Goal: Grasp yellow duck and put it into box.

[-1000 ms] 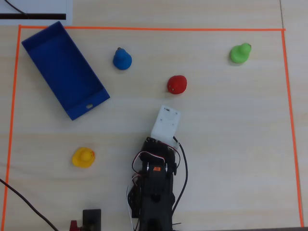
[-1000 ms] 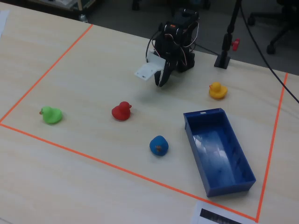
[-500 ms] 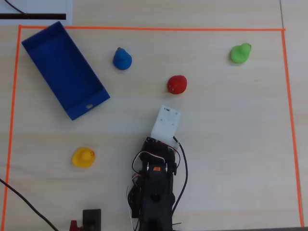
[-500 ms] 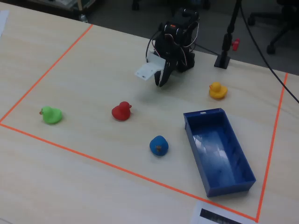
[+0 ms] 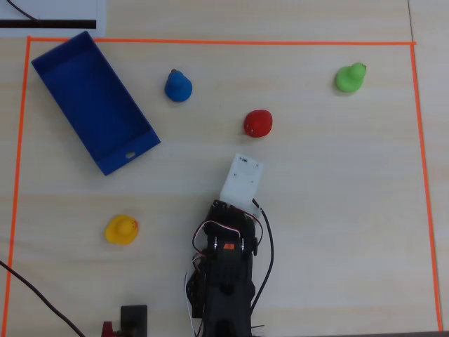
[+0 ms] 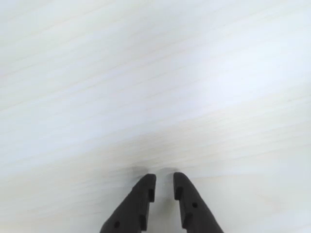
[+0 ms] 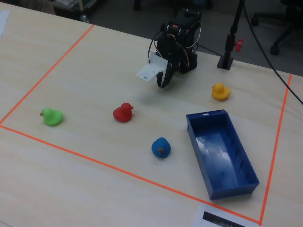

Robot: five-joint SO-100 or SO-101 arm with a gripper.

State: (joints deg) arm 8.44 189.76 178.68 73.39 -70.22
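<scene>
With fingers nearly pressed together and holding nothing, the hand point(image 6: 164, 187) hangs over bare counter point(image 6: 146, 73) – nowhere near the yellow duck point(image 5: 121, 229), which sits lower left in the overhead view, below the empty blue box point(image 5: 91, 98).
</scene>
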